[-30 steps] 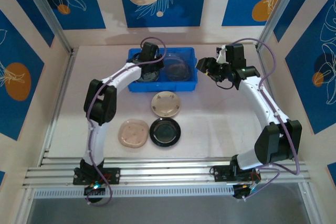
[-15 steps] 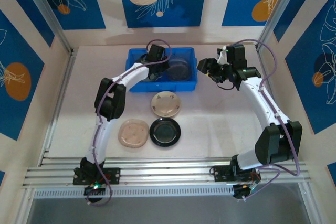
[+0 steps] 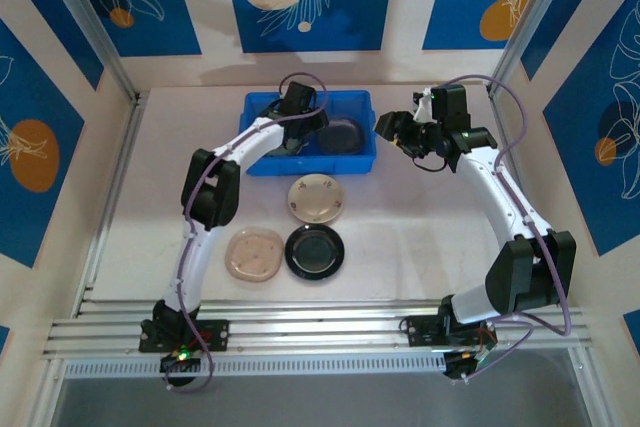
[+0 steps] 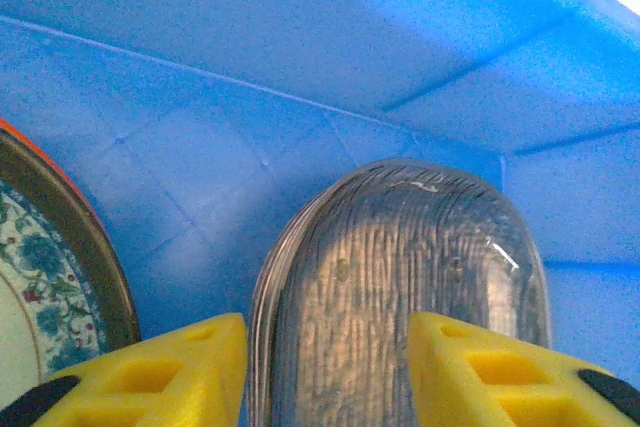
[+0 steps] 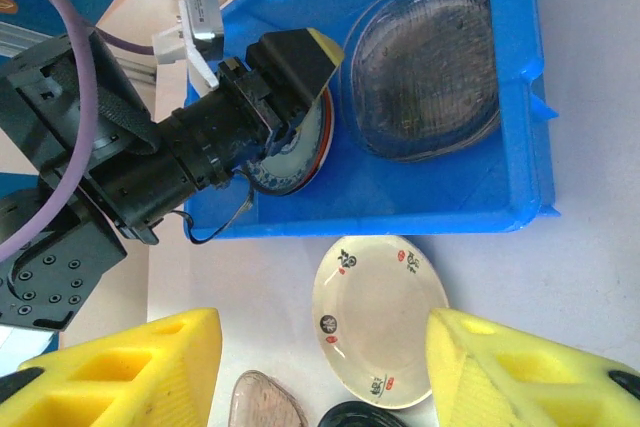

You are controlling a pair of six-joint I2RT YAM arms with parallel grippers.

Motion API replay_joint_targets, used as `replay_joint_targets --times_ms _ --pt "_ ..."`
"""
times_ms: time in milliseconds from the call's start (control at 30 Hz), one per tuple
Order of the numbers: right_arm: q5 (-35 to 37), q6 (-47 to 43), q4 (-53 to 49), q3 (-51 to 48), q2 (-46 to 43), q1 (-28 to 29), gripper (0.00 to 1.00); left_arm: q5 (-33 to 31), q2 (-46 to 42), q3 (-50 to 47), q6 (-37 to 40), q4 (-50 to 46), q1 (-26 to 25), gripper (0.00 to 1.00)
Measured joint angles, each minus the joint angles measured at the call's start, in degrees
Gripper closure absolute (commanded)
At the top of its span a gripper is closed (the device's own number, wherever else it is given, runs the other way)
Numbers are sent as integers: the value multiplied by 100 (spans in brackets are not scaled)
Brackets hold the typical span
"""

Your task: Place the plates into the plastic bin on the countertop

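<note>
The left gripper [image 4: 320, 352], jaws parted on nothing, sits low inside the rectangular bright blue plastic bin [image 4: 300, 27]. The round clear grey plate [image 4: 395, 247] lies just ahead of its fingers, apparently set down to rest flat. The right gripper [image 5: 325, 327], spread and empty, faces a round beige plate [image 5: 378, 292] ahead, outside the bin.

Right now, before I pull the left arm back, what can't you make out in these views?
Top view: the left hand hides the patterned plate in the bin.
Left wrist view: the near rim of the clear plate sits behind the fingers and bottom edge; single plate or stack, unclear.
Right wrist view: the bottom edge cuts off the pinkish plate and the black plate.
</note>
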Motion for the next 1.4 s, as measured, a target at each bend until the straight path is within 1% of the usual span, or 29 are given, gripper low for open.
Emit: replay_joint_targets --times_ms 233,433,533,667,833,933,1033,1133,1233,1367,1400 --pt "2 0 2 -70 -33 2 43 -83 0 81 184 -26 -24 28" --pt "2 0 -17 -122 -114 33 43 -304 -37 81 442 -125 -85 16" --pt "4 0 -15 -122 -151 61 42 -396 -125 81 573 -210 -109 9" --pt "7 -22 -15 -122 -192 116 39 -533 -341 81 754 -308 -120 0" --pt "11 -66 -13 -122 -229 229 37 -680 -660 81 955 -391 -127 0" --pt "13 -101 -15 -122 -229 293 39 -715 -824 81 1067 -457 -131 0" --pt "17 -129 -17 -122 -229 367 41 -713 -1032 39 1163 -549 -131 2" --pt "55 -212 -31 -122 -229 485 43 -647 -1534 -426 1281 -557 -131 3" --pt "98 -339 -151 -122 -229 612 46 -551 -2238 -1084 1394 -599 -136 4" --pt "146 -516 -352 -160 -232 776 48 -496 -3469 -2170 1558 -715 -146 5" --pt "160 -557 -387 -210 -236 822 49 -494 -3797 -2426 1600 -785 -146 7"
